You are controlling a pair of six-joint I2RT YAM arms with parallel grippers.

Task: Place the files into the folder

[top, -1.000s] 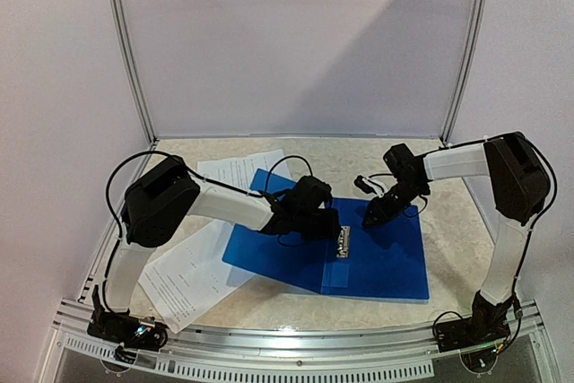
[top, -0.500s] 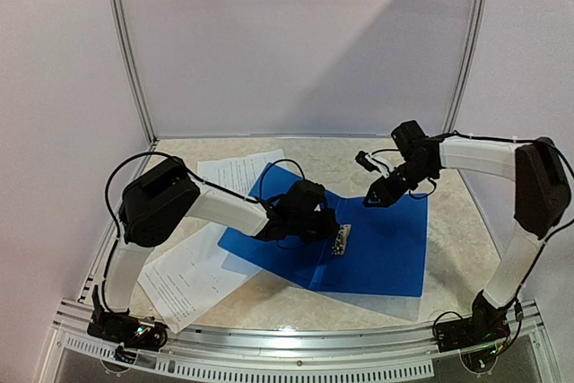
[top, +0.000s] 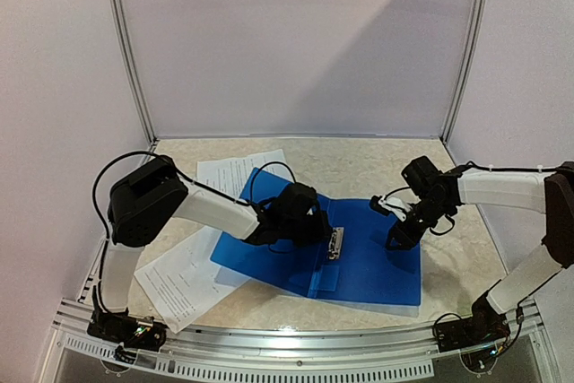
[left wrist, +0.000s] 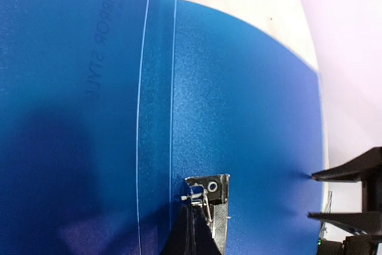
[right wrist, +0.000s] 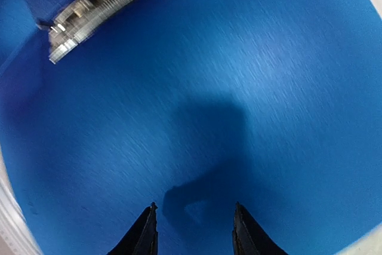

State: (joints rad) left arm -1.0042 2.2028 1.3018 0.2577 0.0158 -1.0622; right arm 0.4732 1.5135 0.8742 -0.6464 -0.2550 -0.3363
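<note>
While the left hand point(top: 325, 236) is holding its fingers pressed together at the metal spine clip point(top: 336, 244), the right hand point(top: 395, 241) is hanging over the other half of the open folder point(top: 368, 268) with its fingers spread and nothing between them. In the left wrist view the left hand point(left wrist: 192, 222) is coming to a dark point right against the clip point(left wrist: 209, 190); whether a sliver of the metal is being pinched I cannot tell. In the right wrist view the right hand point(right wrist: 194, 231) is showing two black tips apart, just above the blue plastic and casting a shadow on it, with the clip point(right wrist: 101, 10) well off to the upper left.

Outward from the hands, the folder is lying open on the marbled surface point(top: 359, 161), its spine running between the two arms and its right cover flat beneath the right hand. Its left cover is carrying faint embossed lettering point(left wrist: 101, 40).

Further left, the files point(top: 184, 277) are lying outside the folder on the surface as loose printed sheets, one point(top: 235, 170) reaching toward the back, both partly tucked under the left cover's edge and the left arm.
</note>
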